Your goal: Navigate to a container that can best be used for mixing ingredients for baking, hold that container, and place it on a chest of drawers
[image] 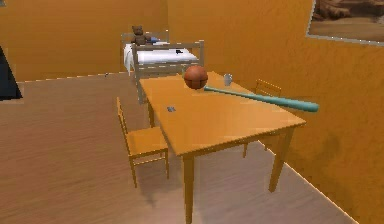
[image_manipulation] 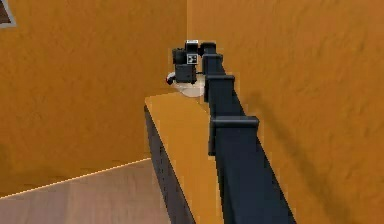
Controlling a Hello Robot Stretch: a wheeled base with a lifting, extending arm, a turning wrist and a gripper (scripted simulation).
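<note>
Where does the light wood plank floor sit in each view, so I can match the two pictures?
Forward view: the light wood plank floor spans the left side and bottom edge.
Arm side view: the floor lies in the bottom left corner.
Shared landmark: the plain orange wall.

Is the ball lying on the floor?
No, the ball sits on the table, next to the bat.

Fwd view: bright, even light, no glare; table (image: 215,120) top lit from above, faint shadow on floor (image: 60,170) beneath. Arm side view: chest (image_manipulation: 185,135) top bright, front dark; left wall (image_manipulation: 80,90) dimmer vs right wall (image_manipulation: 300,80).
</note>
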